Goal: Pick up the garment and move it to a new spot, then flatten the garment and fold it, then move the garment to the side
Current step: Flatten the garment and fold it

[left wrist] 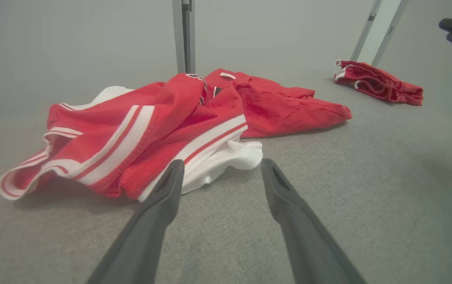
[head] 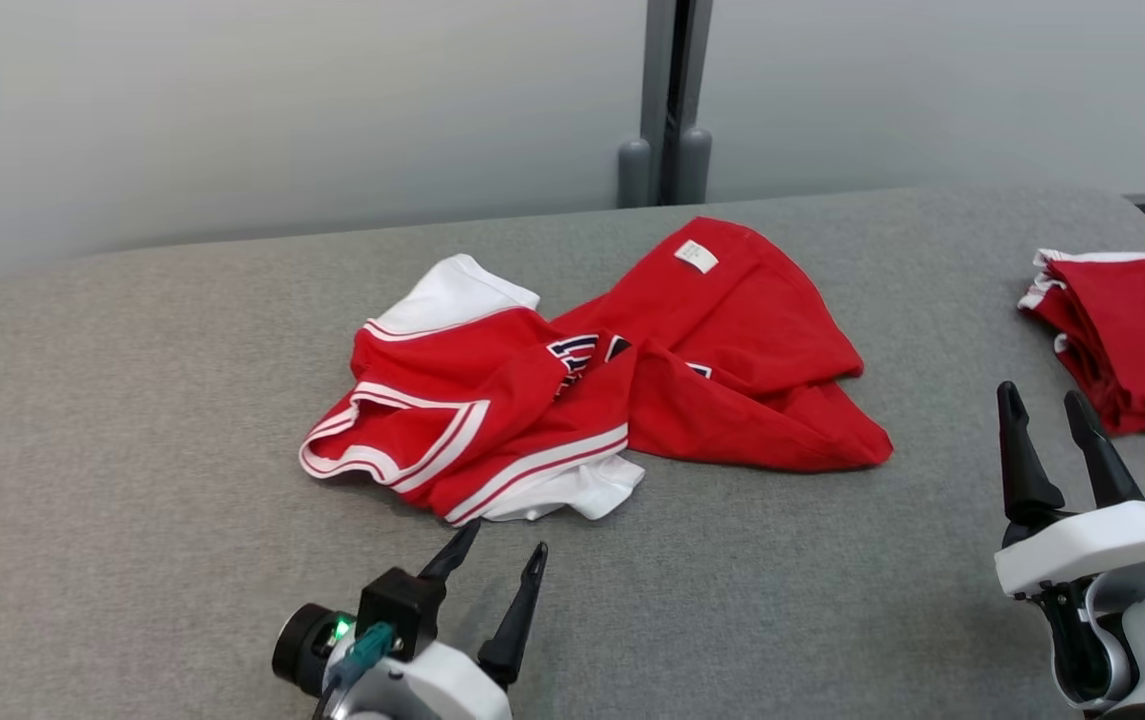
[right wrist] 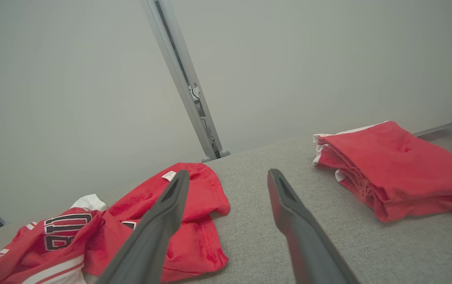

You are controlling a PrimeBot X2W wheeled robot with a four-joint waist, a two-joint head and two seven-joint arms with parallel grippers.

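Pickup step, nothing grabbed yet — my left pincer (head: pixel 505 540) stands wide open and empty, the crumpled garment (head: pixel 732 340) lying just ahead of it. My right pincer (head: pixel 1042 392), open too, has it off to its left. Next, I reckon — ease forward, pinch its near edge.

Grey fabric surface (head: pixel 132 450) with crumpled garment (head: pixel 732 330) (mid-surface) and folded red stack (head: pixel 1132 330)

The garment (head: pixel 732 330), a red jersey with white sleeves and striped trim, lies crumpled mid-bench (head: pixel 132 450), lettering half buried in folds, white tag (head: pixel 696 256) facing up.
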